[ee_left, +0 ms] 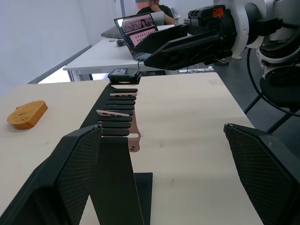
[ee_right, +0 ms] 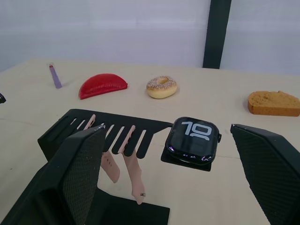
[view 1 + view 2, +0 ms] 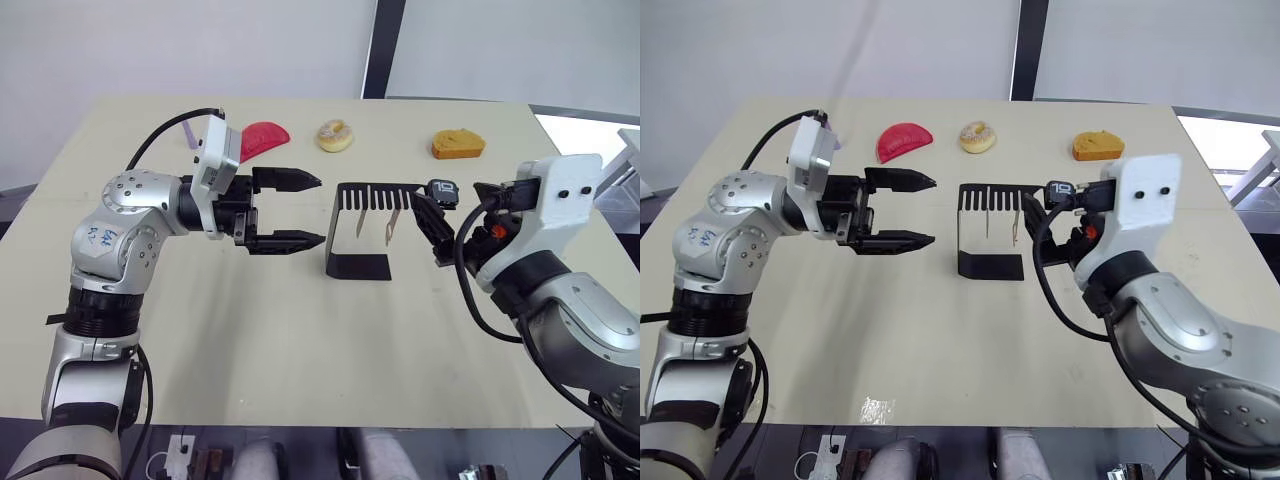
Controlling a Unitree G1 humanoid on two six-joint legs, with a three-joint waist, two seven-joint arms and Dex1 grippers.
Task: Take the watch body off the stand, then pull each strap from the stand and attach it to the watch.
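Both grippers gape empty; your right gripper (image 3: 437, 225) may tip the stand (image 3: 358, 265) grabbing the watch body (image 2: 193, 139).

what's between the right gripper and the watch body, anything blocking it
Nothing visible. The watch body sits on the end of the stand, in the open gap ahead of the right gripper, whose fingers are spread. Both straps hang further along the comb, off that path.

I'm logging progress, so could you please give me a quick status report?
Both grippers open: left gripper, right gripper. Watch body on the stand, both straps hanging. Nothing in the way.
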